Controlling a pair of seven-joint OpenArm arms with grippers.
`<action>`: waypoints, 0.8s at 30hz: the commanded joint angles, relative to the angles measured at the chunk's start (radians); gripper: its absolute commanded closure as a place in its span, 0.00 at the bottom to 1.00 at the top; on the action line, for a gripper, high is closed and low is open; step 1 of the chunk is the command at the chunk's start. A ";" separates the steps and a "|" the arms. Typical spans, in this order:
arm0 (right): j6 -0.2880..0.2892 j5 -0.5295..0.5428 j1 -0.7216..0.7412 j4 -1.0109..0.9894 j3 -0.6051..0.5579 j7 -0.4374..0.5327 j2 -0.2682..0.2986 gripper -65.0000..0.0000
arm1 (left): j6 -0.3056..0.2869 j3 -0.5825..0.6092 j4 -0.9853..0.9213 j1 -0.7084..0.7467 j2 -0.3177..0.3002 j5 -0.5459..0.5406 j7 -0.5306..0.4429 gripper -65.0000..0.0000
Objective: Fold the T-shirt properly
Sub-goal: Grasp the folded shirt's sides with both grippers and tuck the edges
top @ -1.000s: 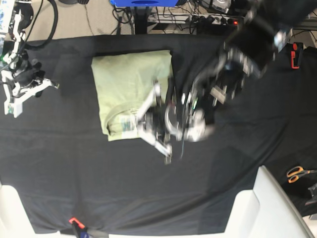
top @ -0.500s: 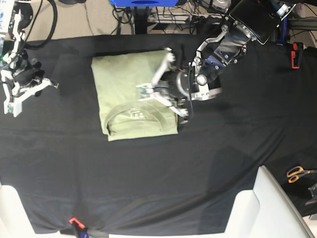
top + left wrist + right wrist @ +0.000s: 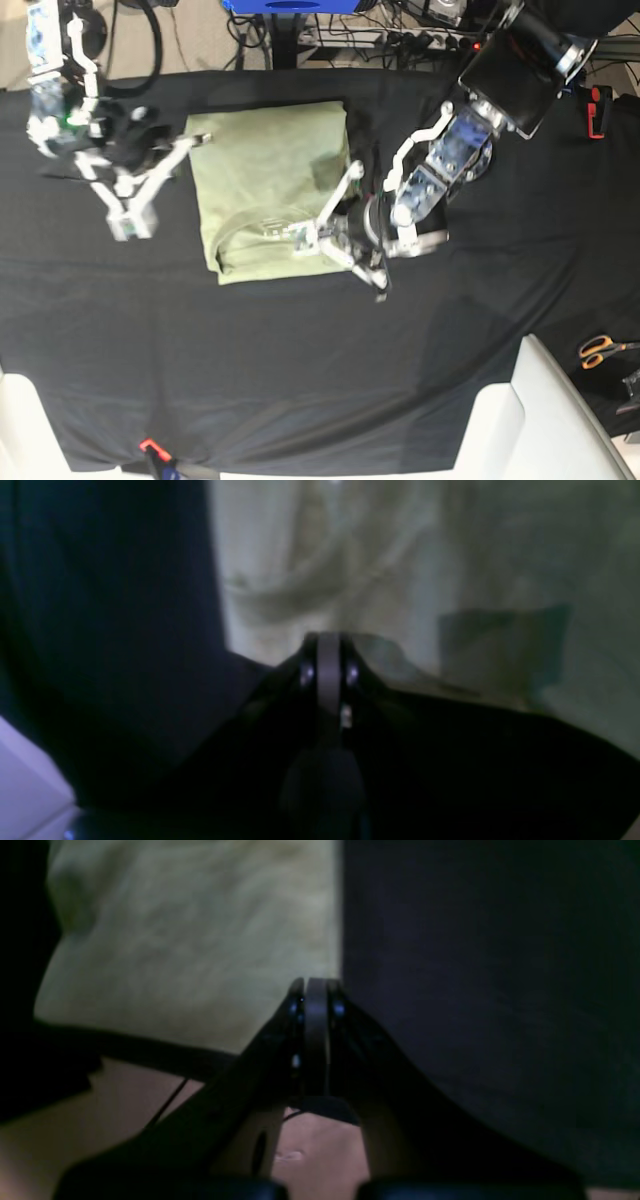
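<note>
Scissors (image 3: 600,350) on desk (image 3: 300,370) near front edge, well off T-shirt's right side as base view shows it. T-shirt (image 3: 270,190), folded pale green rectangle, lies flat on black-covered desk, collar toward near edge. Left tool (image 3: 322,240) over shirt's near corner on that same side, fingers pressed together in wrist view, nothing visibly pinched. Right tool (image 3: 130,215) just off shirt's opposite edge, fingers likewise closed narrow, empty.

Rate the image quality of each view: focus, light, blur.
Left wrist: dim and soft, T-shirt a washed-out smear, left gripper dark. Right wrist: underexposed, blurred, right gripper silhouetted against the table cloth. Base: evenly lit and sharpest, slight motion blur on both arms.
</note>
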 commanded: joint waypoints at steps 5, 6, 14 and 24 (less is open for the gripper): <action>0.003 0.008 0.082 0.022 -0.176 -0.080 -0.002 1.00 | 0.004 -0.003 -0.118 -0.077 0.000 -0.007 -0.011 1.00; 0.003 0.009 0.096 0.022 -0.206 -0.095 -0.005 1.00 | 0.004 -0.003 -0.143 -0.084 0.012 -0.007 -0.012 1.00; 0.031 0.035 0.129 0.021 -0.363 -0.138 -0.025 1.00 | 0.004 -0.003 -0.296 -0.126 0.079 0.000 -0.095 1.00; 0.102 0.114 0.159 -0.121 -0.373 -0.127 -0.056 1.00 | 0.016 -0.003 -0.327 -0.141 0.105 0.000 -0.100 1.00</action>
